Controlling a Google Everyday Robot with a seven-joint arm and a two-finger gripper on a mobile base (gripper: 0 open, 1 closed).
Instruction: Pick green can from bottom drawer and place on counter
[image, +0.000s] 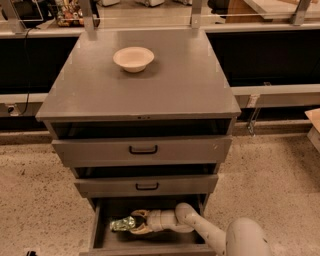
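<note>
- green and silver, the green can (121, 223) is held on its side in the claw, just above the floor of the bottom drawer (98, 230), in its left half, well below the grey surface (145, 100) where it has to end up.
- the step in hand looks like the start of the lift: the claw (135, 223) is inside the open drawer, just right of the can. its two pale fingers (140, 214) are closed on the can's right end, one on the far side and one on the near side, and they hold it.
- the arm (200, 227) reaches in low from the near right, its forearm almost level across the drawer and pointing left, in line with the can.
- next, as i judge it, the claw should draw the can out towards the near side before rising.
- the middle drawer (145, 186) hangs just above, so a straight lift could strike it.
- the cream bowl (133, 58) sits at the far part of the surface.
</note>
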